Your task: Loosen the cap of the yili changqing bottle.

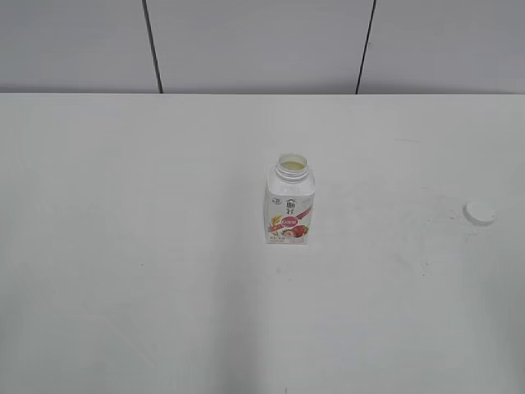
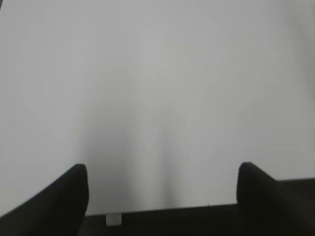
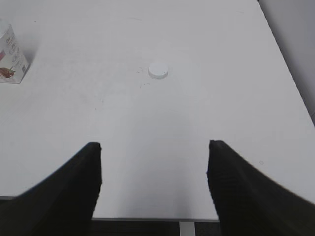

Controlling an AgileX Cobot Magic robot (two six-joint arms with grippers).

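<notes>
The yili changqing bottle (image 1: 289, 201) stands upright at the middle of the white table, its neck open with no cap on it. It also shows at the left edge of the right wrist view (image 3: 11, 56). The white cap (image 1: 480, 212) lies flat on the table far to the bottle's right, and shows in the right wrist view (image 3: 158, 71). My left gripper (image 2: 162, 169) is open and empty over bare table near the front edge. My right gripper (image 3: 153, 147) is open and empty near the front edge, well short of the cap. Neither gripper shows in the exterior view.
The white table (image 1: 148, 246) runs to a grey panelled wall (image 1: 262, 41) at the back. The table's right edge (image 3: 290, 83) and front edge show in the right wrist view.
</notes>
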